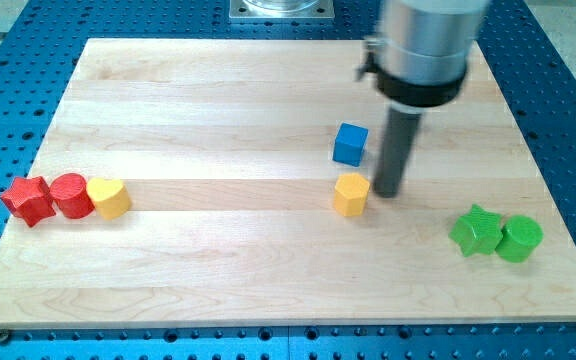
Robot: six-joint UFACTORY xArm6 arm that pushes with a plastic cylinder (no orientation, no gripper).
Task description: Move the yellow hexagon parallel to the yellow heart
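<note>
Cut off and half-seen parts

The silver cylindrical arm housing (426, 45) runs off the view's top edge, as does the grey metal mount plate (281, 9). The blue perforated metal table (568, 110) is cropped on every side. The small green block (519, 239) at the view's right looks roughly cylindrical, but its exact shape is uncertain.

Seven blocks counted on one wooden board (268, 290): two red (26, 199) (69, 194), two yellow (109, 197) (351, 193), two green (476, 230) (519, 238), one blue (350, 144). One rod noted, my tip (388, 193) just beside one yellow.
</note>
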